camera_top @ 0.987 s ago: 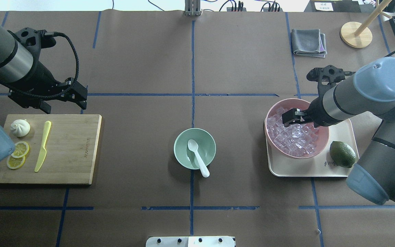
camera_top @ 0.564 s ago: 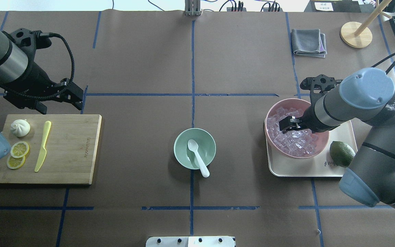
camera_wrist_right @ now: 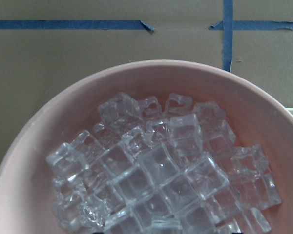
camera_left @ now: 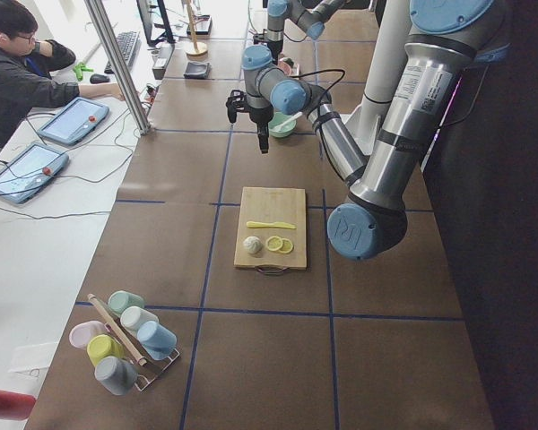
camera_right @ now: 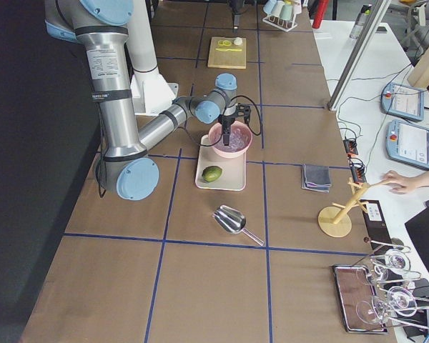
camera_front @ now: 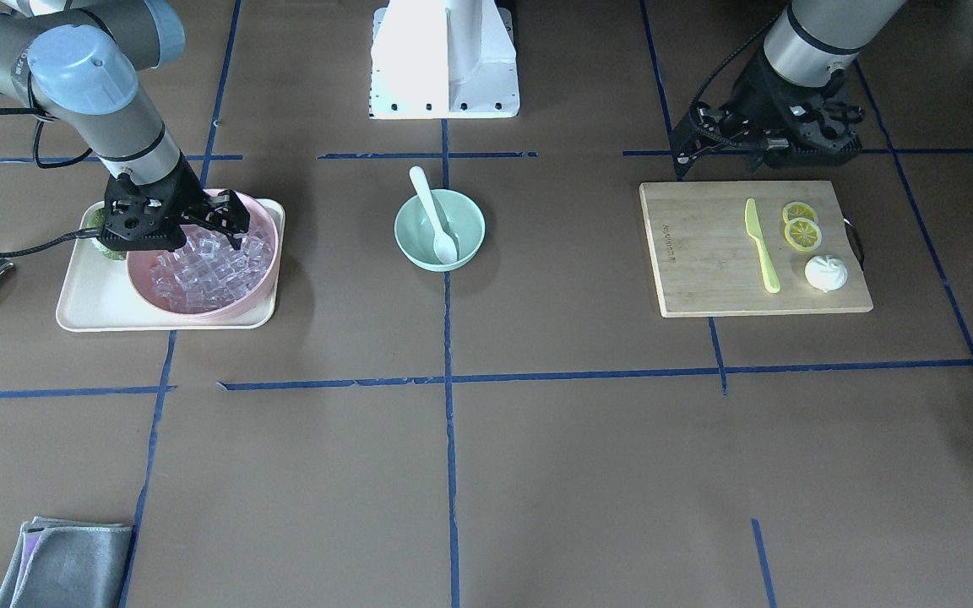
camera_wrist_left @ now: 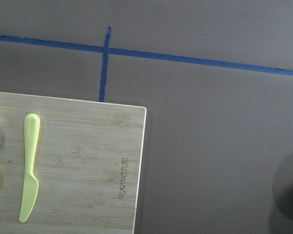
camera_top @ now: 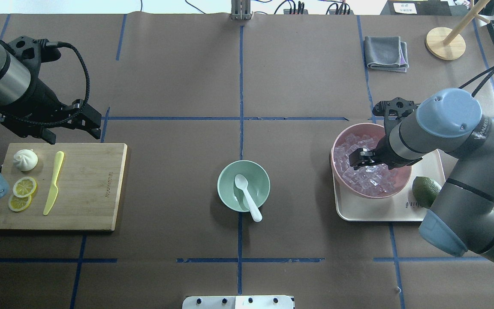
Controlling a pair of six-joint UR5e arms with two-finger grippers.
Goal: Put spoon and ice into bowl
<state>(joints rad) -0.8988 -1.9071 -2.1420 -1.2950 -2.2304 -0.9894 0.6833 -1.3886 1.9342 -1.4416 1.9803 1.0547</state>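
The mint-green bowl (camera_top: 232, 174) stands at the table's centre, also seen in the front view (camera_front: 463, 221). The white spoon (camera_top: 247, 196) lies in it, scoop inside and handle leaning over the near rim (camera_front: 430, 207). Clear ice (camera_top: 369, 177) fills the pink bowl (camera_top: 395, 189) on the right; the right wrist view shows the ice (camera_wrist_right: 161, 175) close up. My right gripper (camera_top: 360, 159) hangs low over the ice, open, with nothing seen between its fingers. My left gripper (camera_top: 95, 124) hovers open just beyond the cutting board's far edge, holding nothing.
A wooden cutting board (camera_top: 92, 184) at the left carries a yellow-green knife (camera_top: 53, 182), lemon slices and a white bun. The pink bowl shares a beige tray (camera_top: 384, 212) with a lime (camera_top: 425, 191). A grey cloth (camera_top: 386, 52) and a wooden stand (camera_top: 445, 43) sit far right.
My right gripper has moved lower and nearer, deeper over the ice in the pink bowl. The left arm has drawn back slightly to the left. Spoon and mint bowl have not moved.
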